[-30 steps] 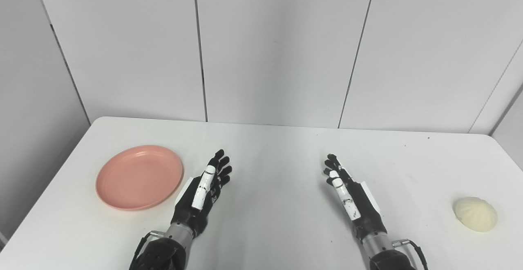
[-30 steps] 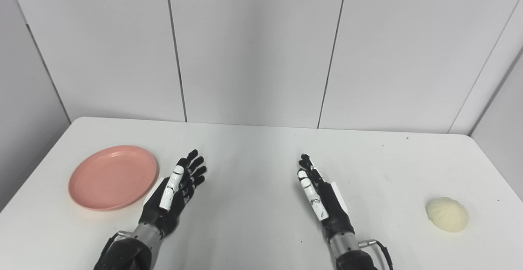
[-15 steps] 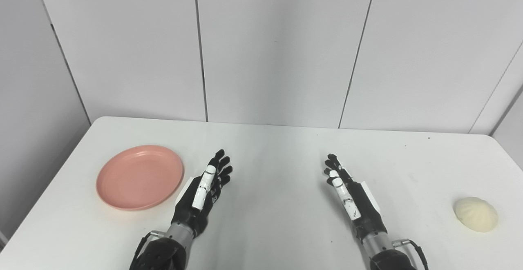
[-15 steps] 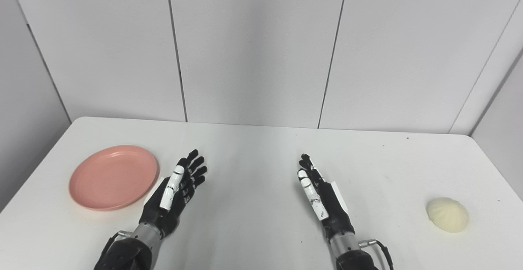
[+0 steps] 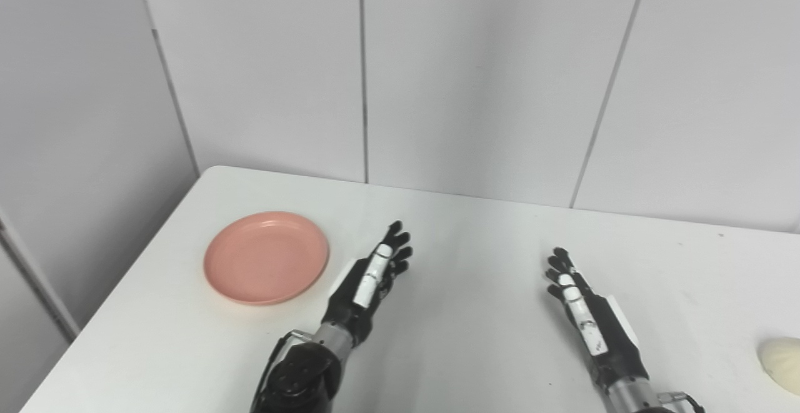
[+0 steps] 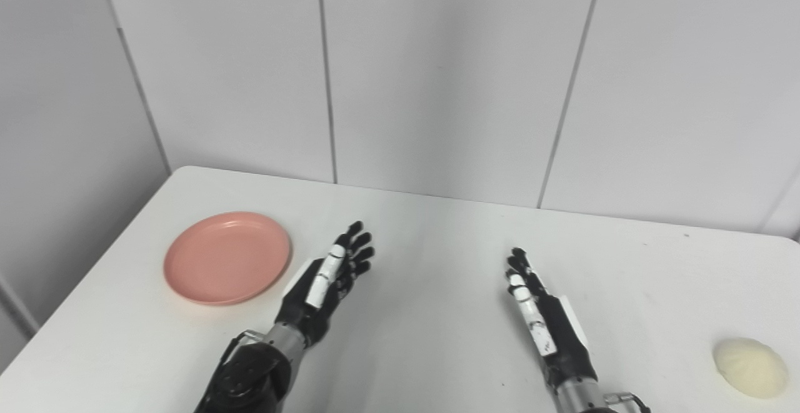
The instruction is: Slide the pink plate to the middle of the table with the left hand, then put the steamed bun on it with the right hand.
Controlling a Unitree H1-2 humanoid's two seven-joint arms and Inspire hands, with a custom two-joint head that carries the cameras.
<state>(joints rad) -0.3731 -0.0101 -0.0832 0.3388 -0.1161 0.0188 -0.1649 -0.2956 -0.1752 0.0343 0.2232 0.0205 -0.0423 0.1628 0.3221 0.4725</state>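
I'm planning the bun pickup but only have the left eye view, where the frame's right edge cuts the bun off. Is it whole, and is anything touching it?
Observer: The right eye view shows the whole steamed bun. It is a pale dome lying alone on the table, with nothing touching it.
Operator: Is there any table past it on the right?
Observer: Yes, a narrow strip of white tabletop shows between the bun and the frame's right edge. The table's own edge is out of view there.
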